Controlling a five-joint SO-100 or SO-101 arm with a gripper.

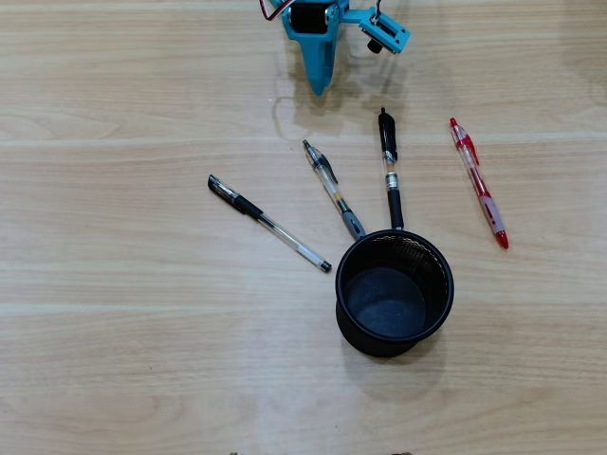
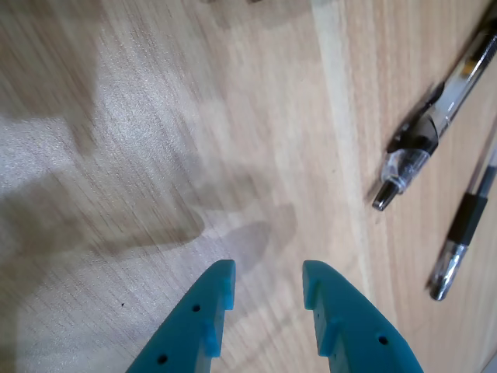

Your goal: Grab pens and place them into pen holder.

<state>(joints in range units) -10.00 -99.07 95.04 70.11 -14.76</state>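
Here, a light wooden desk (image 1: pixel 142 360) is being viewed from directly above and from a camera riding on the arm. In the overhead view, the blue hand (image 1: pixel 319 87) is being held at the top edge of the picture, its tip pointing down toward the pens, with nothing gripped in it. In the wrist view, the hand (image 2: pixel 268 273) is being shown from behind, its two blue fingers (image 2: pixel 203 311) spread a little apart over bare wood, released and empty, with its shadow being cast on the desk just ahead.

Four pens are being displayed on the desk in the overhead view, all lying flat. A clear pen with a black cap (image 1: pixel 268 223) is lying at a slant on the left. A grey-tipped pen (image 1: pixel 334 190) is lying just right of it, its lower end near the holder. A black pen (image 1: pixel 390 169) is lying almost straight up and down, its lower end reaching the holder's rim. A red pen (image 1: pixel 479 183) is lying well apart on the right.

A black mesh pen holder (image 1: pixel 436 289) is standing upright below the pens, near the middle of the picture, and its inside is being seen as empty.

In the wrist view, two pens are being caught at the right edge: a clear one with a dark grip (image 2: pixel 431 128) and a slimmer dark one (image 2: pixel 466 225) beside it.
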